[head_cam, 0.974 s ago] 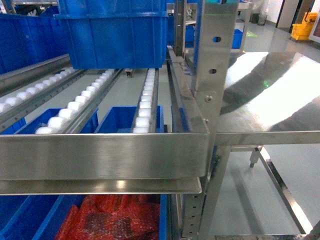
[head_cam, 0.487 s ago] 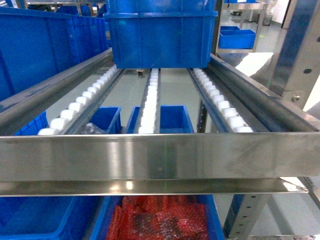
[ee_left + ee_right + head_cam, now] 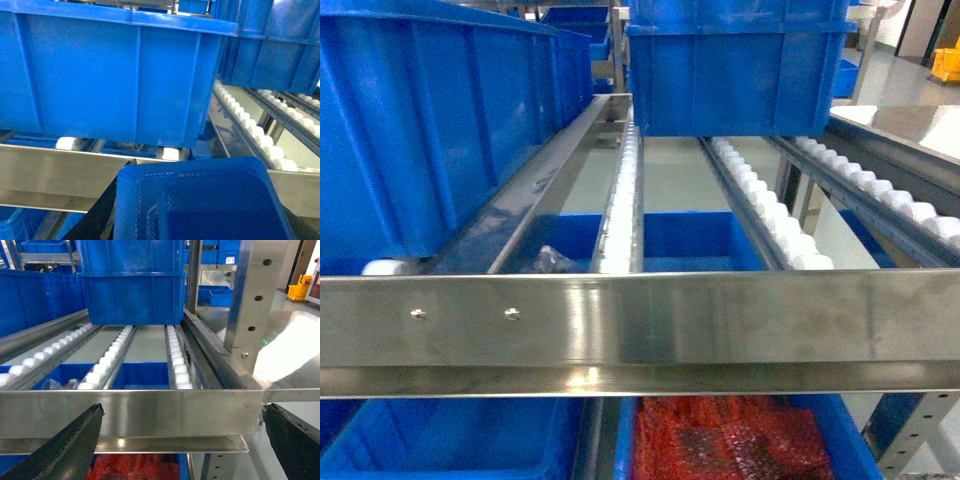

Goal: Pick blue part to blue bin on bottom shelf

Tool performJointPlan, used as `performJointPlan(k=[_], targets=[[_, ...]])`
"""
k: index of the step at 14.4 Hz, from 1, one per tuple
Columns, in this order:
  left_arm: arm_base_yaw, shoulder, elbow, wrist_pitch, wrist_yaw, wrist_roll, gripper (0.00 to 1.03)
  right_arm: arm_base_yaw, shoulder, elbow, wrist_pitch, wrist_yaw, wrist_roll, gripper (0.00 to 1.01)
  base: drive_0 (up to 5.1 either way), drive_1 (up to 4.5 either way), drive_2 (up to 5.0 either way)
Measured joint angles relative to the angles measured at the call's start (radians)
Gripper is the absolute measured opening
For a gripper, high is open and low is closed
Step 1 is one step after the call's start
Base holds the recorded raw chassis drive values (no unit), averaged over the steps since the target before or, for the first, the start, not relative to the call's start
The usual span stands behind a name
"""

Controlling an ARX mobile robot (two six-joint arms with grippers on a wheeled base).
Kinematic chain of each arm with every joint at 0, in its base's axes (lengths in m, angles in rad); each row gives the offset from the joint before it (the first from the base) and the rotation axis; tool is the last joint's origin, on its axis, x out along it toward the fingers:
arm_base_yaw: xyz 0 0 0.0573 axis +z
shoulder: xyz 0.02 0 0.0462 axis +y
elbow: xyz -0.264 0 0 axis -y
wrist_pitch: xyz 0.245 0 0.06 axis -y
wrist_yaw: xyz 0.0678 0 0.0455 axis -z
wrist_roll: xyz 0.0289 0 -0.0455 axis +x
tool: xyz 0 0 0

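A blue part (image 3: 200, 200), a shallow moulded tray shape, fills the lower half of the left wrist view. My left gripper (image 3: 195, 172) is shut on it; black fingers show beside its left edge and its lower right edge. The part hangs in front of the steel rail (image 3: 55, 170) of the roller shelf. On the bottom shelf in the head view stands a blue bin (image 3: 450, 440), with nothing visible inside it. My right gripper (image 3: 182, 440) is open, its two black fingers (image 3: 60, 450) spread wide before the same rail, nothing between them. Neither gripper shows in the head view.
A second bottom-shelf bin holds red bubble wrap (image 3: 730, 440). Large blue bins (image 3: 430, 120) sit on the white roller tracks (image 3: 620, 200) above. Smaller blue bins (image 3: 685, 240) stand on the bottom shelf. A steel upright (image 3: 250, 295) and a steel table (image 3: 295, 365) lie to the right.
The head view has swung left: the steel table and upright slid out on the right, and a large blue bin on the rollers came in on the left.
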Motion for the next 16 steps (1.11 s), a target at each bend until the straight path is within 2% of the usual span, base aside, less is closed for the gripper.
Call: performJointPlan(k=[2,16], targets=[[0.0,0.0,0.0,0.001,0.0,0.0,0.44,0.0,0.0,0.0,0.002,0.0,0.0,0.98,-5.0,2.45,2.4],[0.001,-0.001,0.0,0.0,-0.002,0.0,0.44,0.0,0.0,0.0,0.002,-0.003,0.0,0.98,0.0,0.0,0.0]])
